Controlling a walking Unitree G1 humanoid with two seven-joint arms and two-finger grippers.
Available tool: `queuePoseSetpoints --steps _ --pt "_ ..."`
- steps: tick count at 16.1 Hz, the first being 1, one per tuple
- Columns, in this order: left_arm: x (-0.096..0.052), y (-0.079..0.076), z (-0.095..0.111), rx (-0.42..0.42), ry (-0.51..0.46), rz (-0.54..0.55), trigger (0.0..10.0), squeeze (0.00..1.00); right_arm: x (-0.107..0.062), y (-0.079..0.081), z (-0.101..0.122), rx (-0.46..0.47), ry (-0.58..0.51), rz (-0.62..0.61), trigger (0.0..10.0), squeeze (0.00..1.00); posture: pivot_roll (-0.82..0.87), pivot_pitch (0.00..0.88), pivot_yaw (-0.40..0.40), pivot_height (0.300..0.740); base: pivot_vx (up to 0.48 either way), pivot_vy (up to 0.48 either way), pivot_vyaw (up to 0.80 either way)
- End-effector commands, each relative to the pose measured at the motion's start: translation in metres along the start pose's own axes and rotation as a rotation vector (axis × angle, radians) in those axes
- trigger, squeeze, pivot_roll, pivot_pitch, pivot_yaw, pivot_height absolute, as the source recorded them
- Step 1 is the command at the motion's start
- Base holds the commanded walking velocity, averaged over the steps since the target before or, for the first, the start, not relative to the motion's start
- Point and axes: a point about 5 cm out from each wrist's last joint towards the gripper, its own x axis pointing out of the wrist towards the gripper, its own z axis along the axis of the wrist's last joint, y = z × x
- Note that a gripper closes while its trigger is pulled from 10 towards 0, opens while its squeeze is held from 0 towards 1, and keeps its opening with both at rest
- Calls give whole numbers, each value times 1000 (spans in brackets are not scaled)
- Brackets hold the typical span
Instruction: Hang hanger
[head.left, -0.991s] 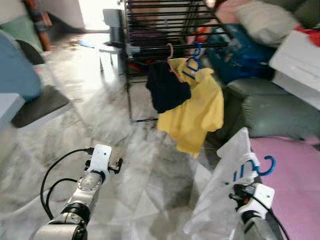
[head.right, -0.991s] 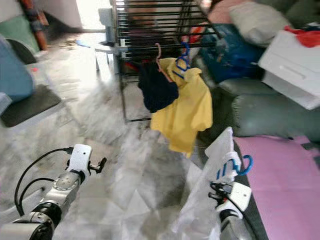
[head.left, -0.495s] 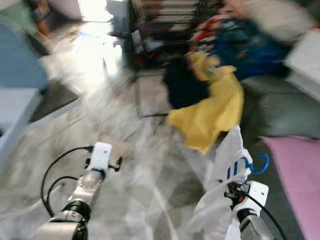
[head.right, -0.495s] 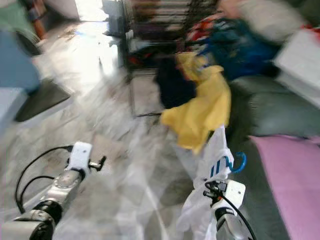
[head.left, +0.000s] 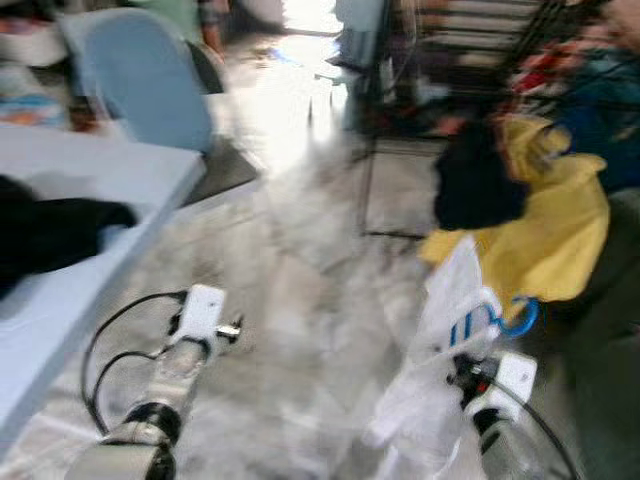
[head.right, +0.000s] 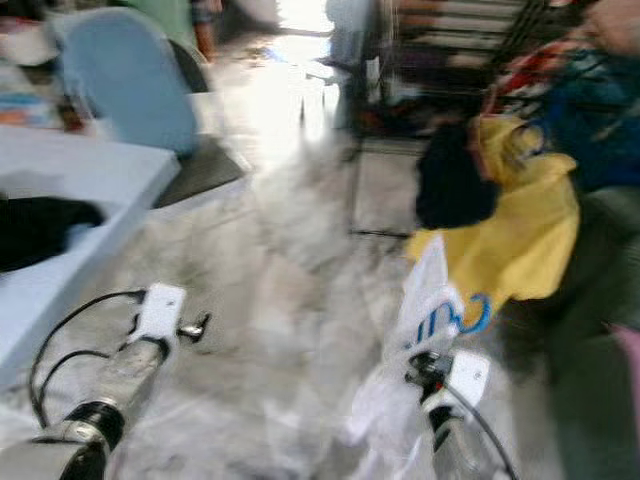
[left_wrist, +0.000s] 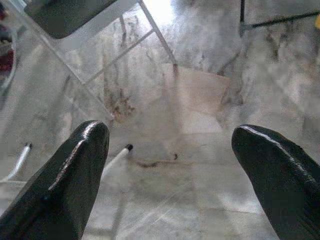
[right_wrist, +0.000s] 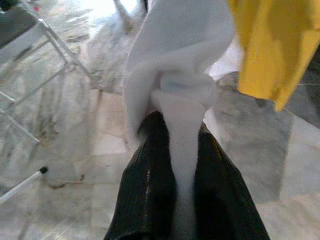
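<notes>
My right gripper (right_wrist: 182, 150) is shut on a white garment (head.left: 440, 360) that hangs on a blue hanger (head.left: 500, 320); its hook sticks out to the right of the cloth. Ahead on the right stands a black drying rack (head.left: 470, 40), blurred, with a yellow garment (head.left: 545, 235) and a dark garment (head.left: 475, 185) hanging from it. The left gripper (left_wrist: 170, 165) is held low over the marble floor, open, with nothing between its fingers (left_wrist: 75, 175).
A light blue table (head.left: 70, 250) with a black cloth (head.left: 50, 230) on it runs along the left. A blue chair (head.left: 140, 90) stands behind it. Marble floor (head.left: 300, 270) lies open between table and rack. Dark sofa edge at the right.
The camera has swung left: the rack and its garments slid right, and the table and blue chair came more fully into view. Both arms have moved along with the camera.
</notes>
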Motion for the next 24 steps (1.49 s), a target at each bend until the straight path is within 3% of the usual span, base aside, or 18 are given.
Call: queuePoseSetpoints --steps 1,10,18,22,24 --pt "-1 -1 -1 19 -2 -2 10000 0 1 -1 6 1 -33 -1 10000 0 43 0 -8 740 0 0 0" --pt "-1 -4 -2 13 -3 -3 10000 0 1 -3 7 5 -39 -8 10000 0 40 0 -9 740 0 -27 0" --pt "2 -1 4 131 -4 61 10000 0 4 -7 12 -3 -39 -13 10000 0 27 0 -7 740 0 0 0" --pt "4 -1 11 190 -20 68 10000 0 7 -4 16 -14 -51 3 10000 0 27 0 -5 740 0 0 708" --pt "5 -5 12 177 -18 41 10000 0 8 -5 17 -5 -53 -2 10000 0 28 0 -5 740 0 0 656"
